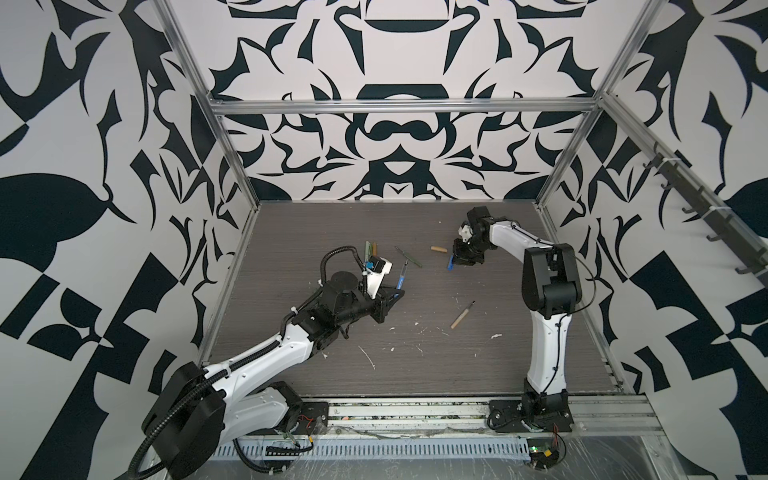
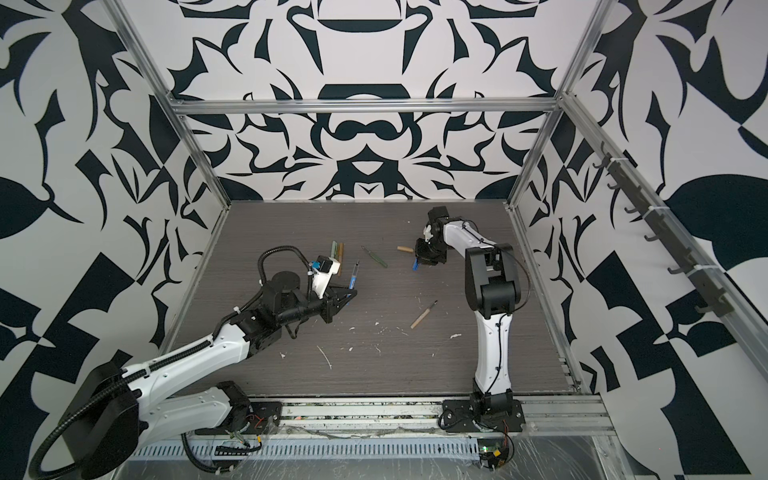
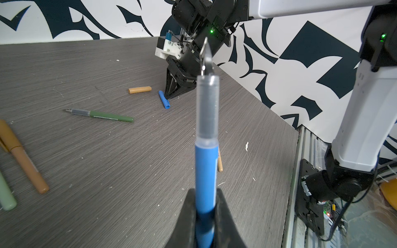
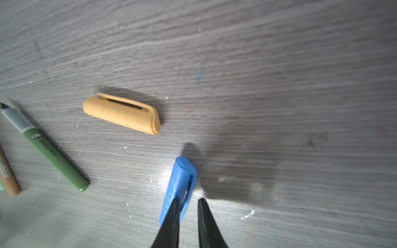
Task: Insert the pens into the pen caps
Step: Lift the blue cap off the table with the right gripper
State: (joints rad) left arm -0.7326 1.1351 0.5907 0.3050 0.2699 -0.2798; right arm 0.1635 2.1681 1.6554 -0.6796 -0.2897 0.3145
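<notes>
Left tool clamped on uncapped blue pen, right tool narrowly parted, one finger laid over blue cap on surface, tan cap lying near

One blue pen sat clamped in left gripper, nib outward; blue cap lay flat at tip of right gripper.

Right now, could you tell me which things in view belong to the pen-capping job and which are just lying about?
Job: blue pen in the left gripper; blue cap at the right gripper; tan cap; dark green pen; tan pen; ochre-brown pen, cap on; pale green pen.
Lying about: white flecks and a white streak on the table.
</notes>
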